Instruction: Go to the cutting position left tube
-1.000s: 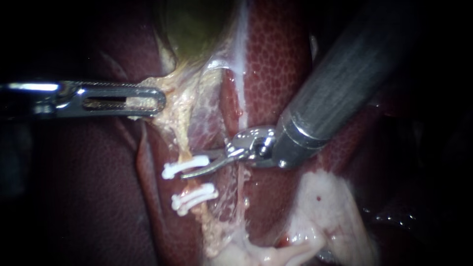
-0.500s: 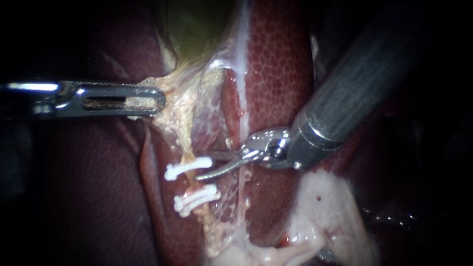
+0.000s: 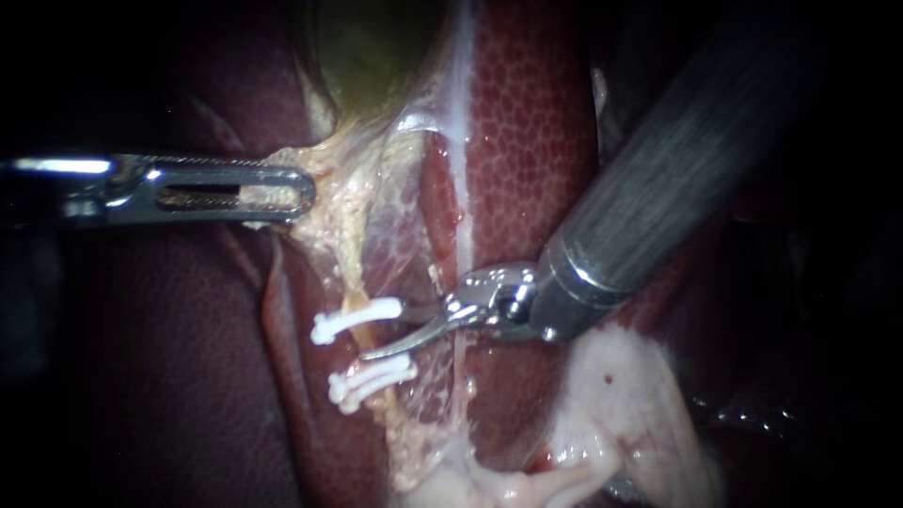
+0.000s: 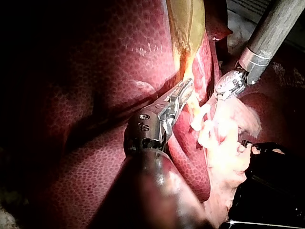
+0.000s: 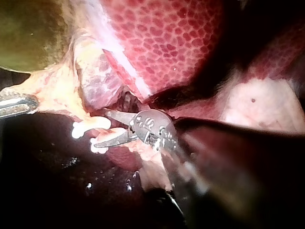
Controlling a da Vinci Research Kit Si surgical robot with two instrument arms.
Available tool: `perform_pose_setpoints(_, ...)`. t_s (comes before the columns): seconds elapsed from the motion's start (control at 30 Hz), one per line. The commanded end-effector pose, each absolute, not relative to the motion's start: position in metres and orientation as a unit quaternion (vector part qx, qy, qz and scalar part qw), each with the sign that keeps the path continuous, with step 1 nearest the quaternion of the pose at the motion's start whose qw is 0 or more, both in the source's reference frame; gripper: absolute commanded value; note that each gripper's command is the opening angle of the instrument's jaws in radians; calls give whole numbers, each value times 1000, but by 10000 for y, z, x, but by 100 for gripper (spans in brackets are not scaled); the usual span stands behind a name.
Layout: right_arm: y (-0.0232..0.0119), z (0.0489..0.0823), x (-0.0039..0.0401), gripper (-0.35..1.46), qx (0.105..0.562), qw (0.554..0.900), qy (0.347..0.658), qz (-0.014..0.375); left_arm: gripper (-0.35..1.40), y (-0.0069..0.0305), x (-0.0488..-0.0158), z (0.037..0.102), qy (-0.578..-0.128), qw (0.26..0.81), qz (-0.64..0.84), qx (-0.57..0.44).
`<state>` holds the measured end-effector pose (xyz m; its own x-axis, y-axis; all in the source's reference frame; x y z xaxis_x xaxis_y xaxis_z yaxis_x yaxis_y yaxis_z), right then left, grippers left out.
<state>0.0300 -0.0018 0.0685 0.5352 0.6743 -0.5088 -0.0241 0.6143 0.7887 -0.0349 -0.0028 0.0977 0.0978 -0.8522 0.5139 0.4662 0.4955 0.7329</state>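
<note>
Dark red, mottled liver (image 3: pixel 527 122) fills the background, with the olive-green gallbladder (image 3: pixel 376 47) at the far end. My left instrument (image 3: pixel 303 192), a slim steel shaft with slotted jaws, is clamped on the pale yellowish tissue (image 3: pixel 331 183) just below the gallbladder and draws it to the left. I judge this is what holds the left tube (image 3: pixel 350 273), a thin yellow-orange strand, taut and clear of the liver. Three plastic clips cross that tube: the upper white clip (image 3: pixel 357 318) farther off, the two lower white clips side by side nearer. My right instrument (image 3: pixel 384 329), with curved steel blades, comes in from the upper right with its jaws apart. Its tips reach the stretch between the clips, where a cut would fall. Whether they already straddle the tube I cannot tell.
</note>
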Motion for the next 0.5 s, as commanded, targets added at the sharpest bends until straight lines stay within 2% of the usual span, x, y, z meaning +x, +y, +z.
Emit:
perform_pose_setpoints(0.03, -19, 686, 301, 135, 382, 789, 427, 222, -35, -28, -349, 977, -488, 714, -462, 198)
perform_pose_setpoints(0.5, -33, 670, 310, 135, 404, 784, 424, 207, -35, -28, -349, 977, -488, 714, -462, 198)
